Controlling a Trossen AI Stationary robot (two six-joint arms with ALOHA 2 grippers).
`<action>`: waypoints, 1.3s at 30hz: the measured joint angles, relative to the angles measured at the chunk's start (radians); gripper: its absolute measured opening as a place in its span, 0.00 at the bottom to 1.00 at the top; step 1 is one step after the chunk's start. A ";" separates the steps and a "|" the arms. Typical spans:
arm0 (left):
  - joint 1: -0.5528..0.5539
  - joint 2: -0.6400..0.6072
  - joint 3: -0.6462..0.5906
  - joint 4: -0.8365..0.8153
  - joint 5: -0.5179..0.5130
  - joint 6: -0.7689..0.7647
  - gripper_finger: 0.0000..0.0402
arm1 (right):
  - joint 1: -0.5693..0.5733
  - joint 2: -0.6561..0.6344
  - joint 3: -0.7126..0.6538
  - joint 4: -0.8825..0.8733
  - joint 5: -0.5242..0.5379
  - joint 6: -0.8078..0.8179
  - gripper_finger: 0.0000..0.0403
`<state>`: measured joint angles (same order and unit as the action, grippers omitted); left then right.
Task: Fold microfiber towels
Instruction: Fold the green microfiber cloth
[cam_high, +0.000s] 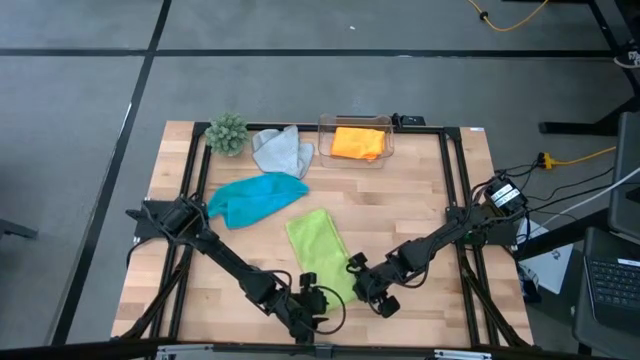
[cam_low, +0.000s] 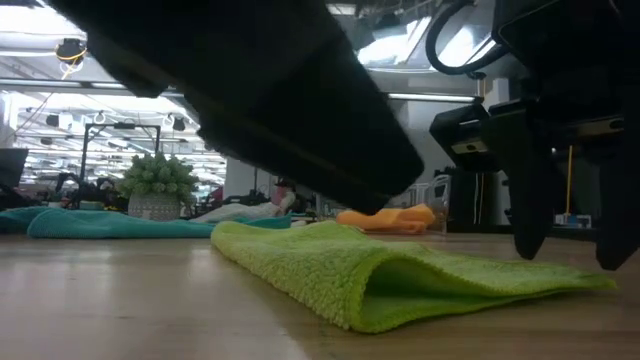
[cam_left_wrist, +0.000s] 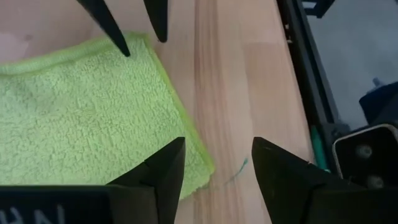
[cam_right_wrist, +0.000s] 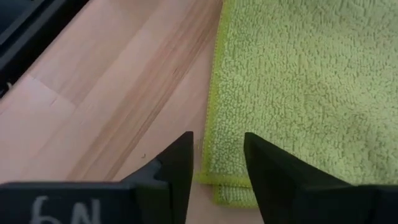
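The lime green towel (cam_high: 322, 248) lies folded on the wooden desk (cam_high: 420, 200), in the front centre area between the two arms. In the low view the fold shows as a doubled layer with a rounded folded edge facing the camera (cam_low: 360, 275). In the right wrist view two stacked layers are visible at the towel's corner (cam_right_wrist: 298, 81).

The left gripper (cam_high: 312, 292) is at the front edge of the desk, just beside the near end of the lime green towel. Its fingers (cam_left_wrist: 165, 174) stand apart, with bare desk between them, and grip nothing; one finger is over the towel's corner (cam_left_wrist: 81, 124).

The right gripper (cam_high: 368, 282) is just beside the same end of the towel, on the opposite side. Its fingers (cam_right_wrist: 180, 162) stand apart over the towel's edge and hold nothing.

The turquoise blue towel (cam_high: 255, 197) lies bunched on the desk behind the lime green towel, on the left side. The light grey towel (cam_high: 280, 150) lies crumpled near the rear edge, just beside a small green plant (cam_high: 227, 133). The orange towel (cam_high: 358, 142) lies inside a clear plastic box (cam_high: 355, 122) at the rear centre of the desk.
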<state>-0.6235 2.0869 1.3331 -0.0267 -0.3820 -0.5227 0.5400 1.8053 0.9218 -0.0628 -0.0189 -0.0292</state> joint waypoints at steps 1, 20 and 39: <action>0.000 0.000 0.000 0.002 -0.001 0.005 0.45 | 0.000 0.000 0.000 0.006 0.000 -0.001 0.39; 0.002 0.051 0.000 -0.031 -0.061 0.100 0.45 | -0.005 0.002 0.000 0.015 0.001 -0.058 0.61; -0.007 0.038 0.001 -0.029 -0.043 0.104 0.45 | -0.013 0.075 -0.010 0.030 -0.002 -0.055 0.60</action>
<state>-0.6304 2.1250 1.3342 -0.0554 -0.4248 -0.4188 0.5274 1.8805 0.9121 -0.0328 -0.0204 -0.0839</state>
